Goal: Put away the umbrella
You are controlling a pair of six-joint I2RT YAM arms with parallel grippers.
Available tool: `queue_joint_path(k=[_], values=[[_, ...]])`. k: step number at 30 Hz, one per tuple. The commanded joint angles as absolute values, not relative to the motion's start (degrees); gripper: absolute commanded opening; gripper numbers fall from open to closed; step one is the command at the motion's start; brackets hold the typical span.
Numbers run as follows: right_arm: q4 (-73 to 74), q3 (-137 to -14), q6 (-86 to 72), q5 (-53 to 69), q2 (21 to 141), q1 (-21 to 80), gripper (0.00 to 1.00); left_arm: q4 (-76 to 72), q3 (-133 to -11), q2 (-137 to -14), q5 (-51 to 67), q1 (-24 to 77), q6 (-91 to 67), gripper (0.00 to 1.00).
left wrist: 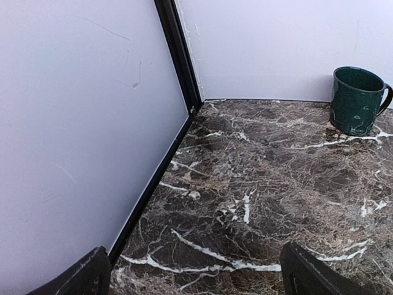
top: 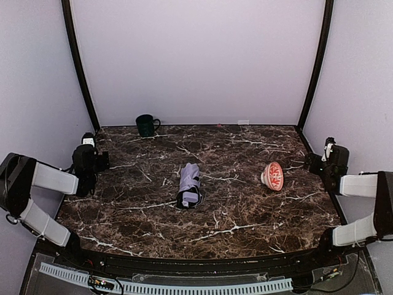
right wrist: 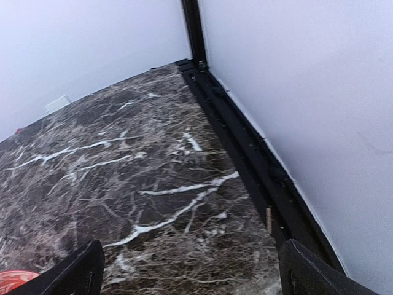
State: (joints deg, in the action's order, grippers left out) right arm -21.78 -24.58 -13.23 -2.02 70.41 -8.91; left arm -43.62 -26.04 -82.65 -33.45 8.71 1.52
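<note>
The umbrella lies folded in the middle of the dark marble table, a pale lavender bundle with black at its near end. It shows only in the top view. My left gripper is at the table's left edge, far from the umbrella, open and empty; its black fingertips stand wide apart over bare marble. My right gripper is at the right edge, open and empty, its fingertips also wide apart.
A dark green mug stands at the back left, also in the left wrist view. A red-patterned bowl lies on its side right of centre; its rim shows in the right wrist view. White walls enclose the table.
</note>
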Motion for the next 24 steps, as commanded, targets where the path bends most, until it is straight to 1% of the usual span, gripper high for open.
queue_joint_path(k=[1,4,6,8,11,14,17,21,24], values=[[-40.5,-18.9,-16.5,-15.1,72.7,-9.3,1.00,-55.2,-23.8,-81.0,-29.1,8.0,6.0,0.99],[-46.4,-16.3,-16.6,-15.5,74.4,-9.3,1.00,-56.8,-21.9,-79.7,-24.4,7.5,7.2,0.99],[-47.0,-16.0,-16.6,-15.0,74.4,-9.2,1.00,-57.9,-20.7,-78.7,-20.6,7.0,8.2,0.99],[-50.0,-15.2,-16.2,-15.2,74.9,-9.2,1.00,-62.2,-18.5,-77.7,-18.4,6.9,9.5,0.99],[-50.5,-15.5,-15.8,-15.2,75.5,-9.3,1.00,-69.4,-15.7,-78.0,-15.5,6.7,10.8,0.99],[-50.6,-15.9,-15.0,-13.2,75.9,-9.3,1.00,-64.8,-17.1,-77.4,-14.5,6.7,10.3,0.99],[-50.8,-15.9,-14.9,-12.9,76.0,-9.2,1.00,-65.8,-15.5,-76.6,-14.5,6.7,9.8,0.99],[-52.1,-14.9,-14.3,-11.6,75.3,-9.3,1.00,-61.1,-15.0,-75.7,-13.8,6.7,9.8,0.99],[-53.1,-14.0,-14.5,-12.1,74.5,-9.3,1.00,-63.2,-14.8,-77.7,-15.3,6.7,8.9,0.99]])
